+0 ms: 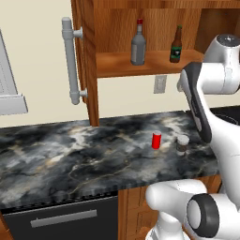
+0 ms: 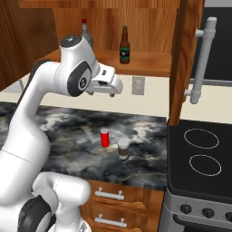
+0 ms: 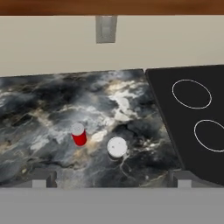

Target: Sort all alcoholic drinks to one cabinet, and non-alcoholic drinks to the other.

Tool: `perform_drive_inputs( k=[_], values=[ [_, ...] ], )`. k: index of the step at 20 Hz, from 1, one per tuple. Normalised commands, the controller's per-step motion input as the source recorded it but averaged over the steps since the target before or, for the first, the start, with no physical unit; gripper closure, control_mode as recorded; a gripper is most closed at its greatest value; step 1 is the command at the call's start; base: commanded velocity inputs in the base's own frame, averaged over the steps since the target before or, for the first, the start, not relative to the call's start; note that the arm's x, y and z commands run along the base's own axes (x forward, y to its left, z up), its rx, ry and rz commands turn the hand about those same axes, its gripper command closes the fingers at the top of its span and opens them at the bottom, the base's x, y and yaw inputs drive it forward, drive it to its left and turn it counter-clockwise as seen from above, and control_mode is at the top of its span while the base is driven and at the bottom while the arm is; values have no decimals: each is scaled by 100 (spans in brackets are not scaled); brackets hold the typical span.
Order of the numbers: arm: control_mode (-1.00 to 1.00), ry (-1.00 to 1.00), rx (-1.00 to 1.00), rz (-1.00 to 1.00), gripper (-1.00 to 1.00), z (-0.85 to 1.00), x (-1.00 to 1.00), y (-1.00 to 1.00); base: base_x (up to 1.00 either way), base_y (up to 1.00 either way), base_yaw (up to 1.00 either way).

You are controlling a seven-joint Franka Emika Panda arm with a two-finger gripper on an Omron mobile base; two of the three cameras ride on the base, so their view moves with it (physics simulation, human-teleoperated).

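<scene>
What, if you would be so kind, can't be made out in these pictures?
- Grey bottle: in the right base view, the arm covers its lower body.
- Beer bottle: label print too small in either base view.
- Cup: hand view looks down onto its lid, hiding its side.
- Second cabinet: inside not visible to judge.

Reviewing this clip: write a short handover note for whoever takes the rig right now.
Gripper: open, empty, held above the counter.
Grey bottle with red cap and brown beer bottle: both upright on the open wall cabinet's shelf, apart.
Red can and lidded brown cup: upright on the marble counter, side by side, not touching.
Done: alcoholic drinks shelved.
Left: move can and cup to the other cabinet.
</scene>
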Motion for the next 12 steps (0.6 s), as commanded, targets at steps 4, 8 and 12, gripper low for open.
perform_drive_inputs(
  k=[4, 8, 12],
  values=[
    [-100, 0, 1, 1, -100, -50, -19, 7, 0, 0, 0],
    [-100, 0, 2, 2, -100, -49, -17, 9, 0, 0, 0],
    [-100, 0, 1, 3, -100, -47, -12, 17, 0, 0, 0]
  ],
)
